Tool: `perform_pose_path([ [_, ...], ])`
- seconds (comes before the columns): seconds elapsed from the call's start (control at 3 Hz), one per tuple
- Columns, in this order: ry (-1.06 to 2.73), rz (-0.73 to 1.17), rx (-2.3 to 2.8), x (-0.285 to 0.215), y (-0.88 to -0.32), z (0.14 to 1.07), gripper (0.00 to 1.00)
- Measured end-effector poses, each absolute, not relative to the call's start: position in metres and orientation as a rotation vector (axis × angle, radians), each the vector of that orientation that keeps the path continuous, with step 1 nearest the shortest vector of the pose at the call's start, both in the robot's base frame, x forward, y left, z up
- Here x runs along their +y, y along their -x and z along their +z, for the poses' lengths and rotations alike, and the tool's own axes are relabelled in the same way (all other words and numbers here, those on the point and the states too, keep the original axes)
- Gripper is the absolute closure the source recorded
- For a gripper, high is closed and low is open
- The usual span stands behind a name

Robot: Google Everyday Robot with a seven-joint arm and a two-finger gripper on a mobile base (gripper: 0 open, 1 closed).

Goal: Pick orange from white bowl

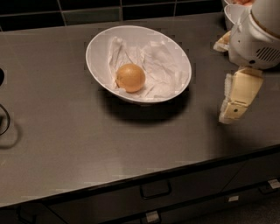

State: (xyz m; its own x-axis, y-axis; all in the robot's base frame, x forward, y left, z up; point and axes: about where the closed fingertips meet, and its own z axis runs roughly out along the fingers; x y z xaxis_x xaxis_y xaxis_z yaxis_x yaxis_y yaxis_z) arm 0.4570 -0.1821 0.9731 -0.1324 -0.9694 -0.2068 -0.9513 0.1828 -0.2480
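Note:
The orange (130,78) is a round orange-yellow fruit lying in the left half of the white bowl (175,54). The bowl is wide and shallow, lined with crumpled white paper, and stands on the dark grey counter (87,140) at centre back. My gripper (237,99) is cream-coloured and hangs below the white arm housing (256,41) at the right. It is to the right of the bowl's rim, apart from it and above the counter. It holds nothing that I can see.
A second white bowl (232,12) stands at the far right back, mostly hidden by the arm. A dark cable loop (4,120) lies at the left edge. The counter's front edge runs above drawers with handles (155,190). A black tiled wall closes the back.

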Motion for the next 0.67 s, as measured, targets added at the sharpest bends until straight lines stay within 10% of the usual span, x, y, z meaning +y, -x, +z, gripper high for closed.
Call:
perform_pose_path([
  [0.67,2.041,-0.022,1.918,-0.100,-0.491,0.977,0.00],
])
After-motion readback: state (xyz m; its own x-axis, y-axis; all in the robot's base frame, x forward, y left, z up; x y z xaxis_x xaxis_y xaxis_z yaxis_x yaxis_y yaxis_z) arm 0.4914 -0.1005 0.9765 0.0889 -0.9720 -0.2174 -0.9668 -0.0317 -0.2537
